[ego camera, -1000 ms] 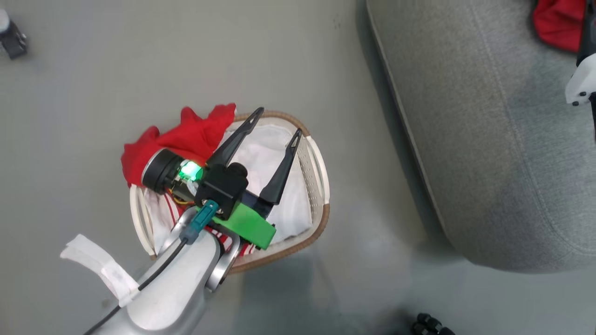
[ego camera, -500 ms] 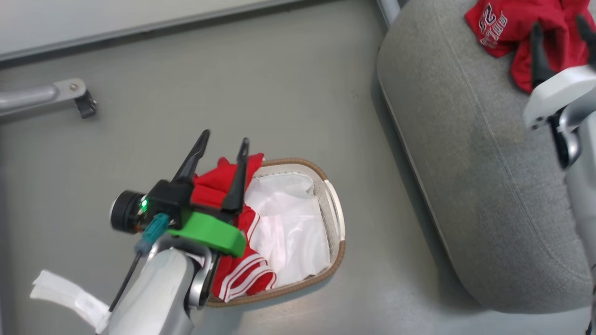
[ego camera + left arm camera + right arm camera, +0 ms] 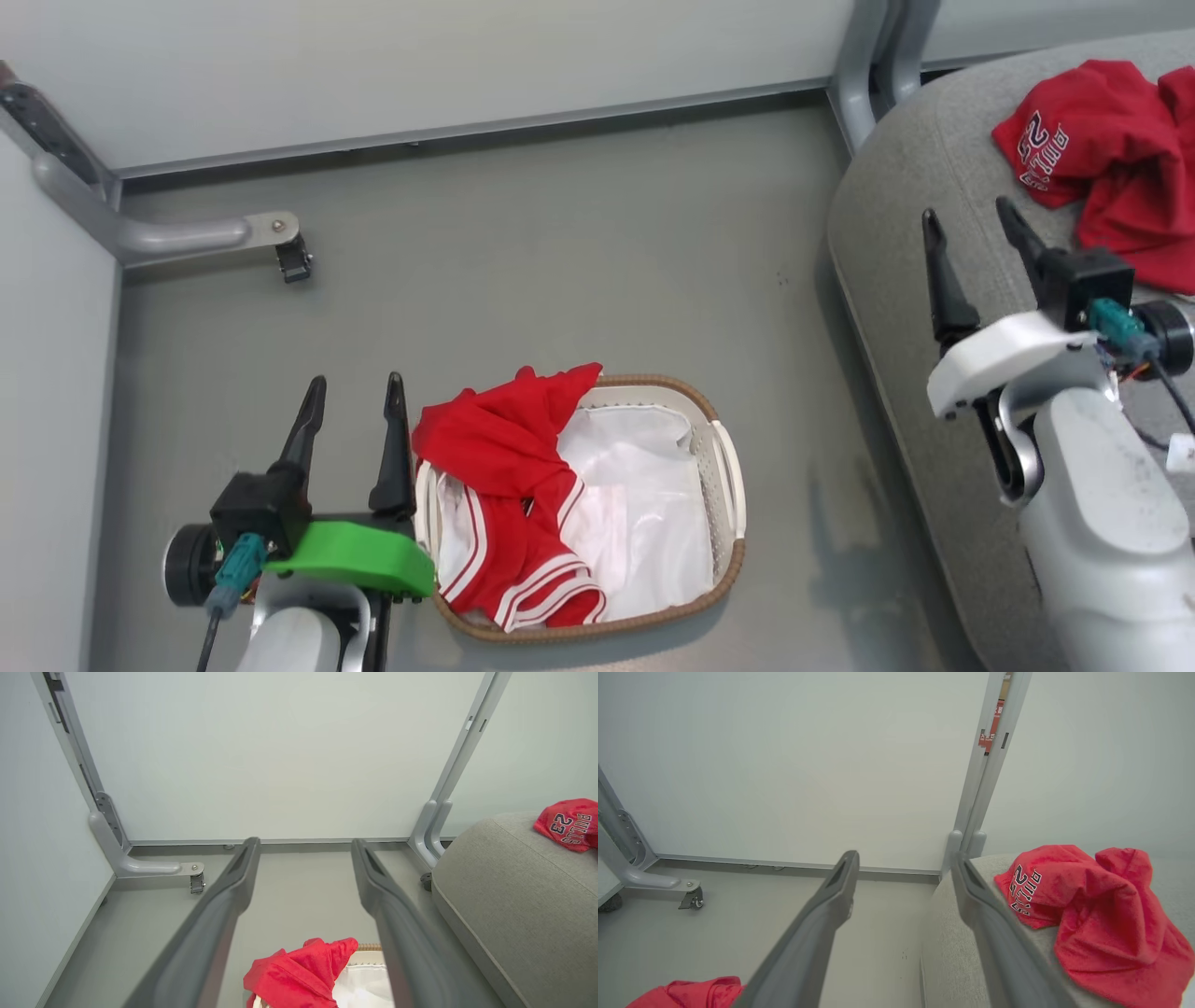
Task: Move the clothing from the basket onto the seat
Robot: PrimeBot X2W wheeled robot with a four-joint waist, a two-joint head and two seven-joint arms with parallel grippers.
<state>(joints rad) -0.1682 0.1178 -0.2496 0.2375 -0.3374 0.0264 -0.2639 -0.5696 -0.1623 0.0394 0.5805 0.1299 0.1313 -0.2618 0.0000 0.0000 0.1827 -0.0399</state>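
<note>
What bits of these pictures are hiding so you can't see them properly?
1. Jersey, head view: the right edge cuts it off; folds hide part of its lettering.
2. Shorts, head view: crumpled, so whatever lies under them in the basket is hidden.
3. Basket, left wrist view: the bottom edge cuts off most of it.
4. Red sticker on the post, right wrist view: too small to read.
</note>
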